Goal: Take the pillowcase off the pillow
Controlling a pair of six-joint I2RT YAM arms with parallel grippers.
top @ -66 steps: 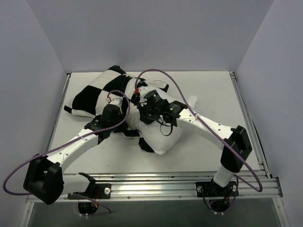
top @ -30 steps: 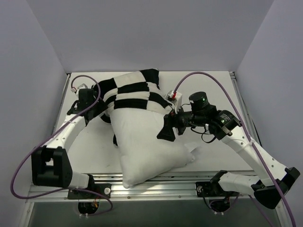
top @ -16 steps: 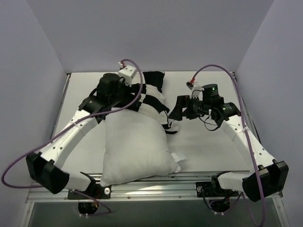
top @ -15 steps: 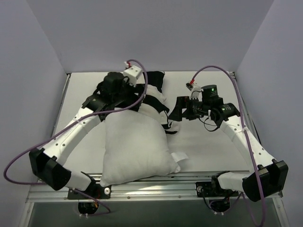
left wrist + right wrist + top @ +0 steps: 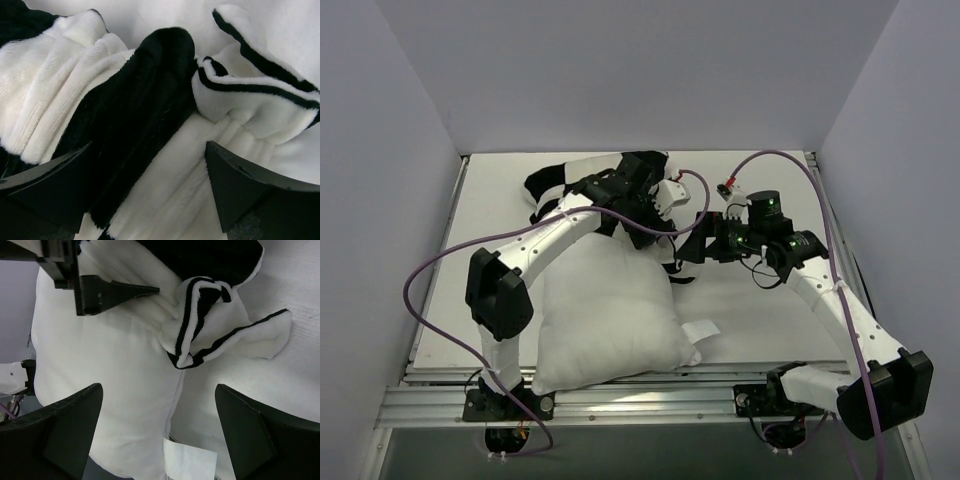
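Overhead, the pillow (image 5: 610,310) lies lengthwise on the table (image 5: 770,190), its near end at the near table edge. Most of its plain white surface is bare.

- The pillowcase (image 5: 548,183) is bunched in thick folds on the pillow's far end. Black and white patches show on both sides of the left forearm. It is not yet off.
- Left arm crosses over the pillow's far end. The left gripper (image 5: 648,218) sits low over the bunched cover, toward the pillow's far-right corner.
- Left wrist view: left gripper (image 5: 148,145) fingers spread wide, with nothing pinched. A heavy black fold of the pillowcase (image 5: 140,100) and white ribbed folds lie beneath and between them. Whether the tips touch the fabric cannot be told.
- Right gripper (image 5: 698,242) hovers just off the pillow's right side, level with its far end.
- Right wrist view: right gripper (image 5: 159,387) fingers spread apart and empty. The pillow (image 5: 100,365) fills the left of the view.
- Same view: a black-edged white cuff of the pillowcase (image 5: 200,325) is twisted up at the pillow's edge. One left finger (image 5: 125,290) points at it, close to it but apart.
- A small white tag (image 5: 700,332) sticks out from the pillow's near-right side.
- Purple cables (image 5: 430,290) loop from both arms, one out past the pillow's left side.
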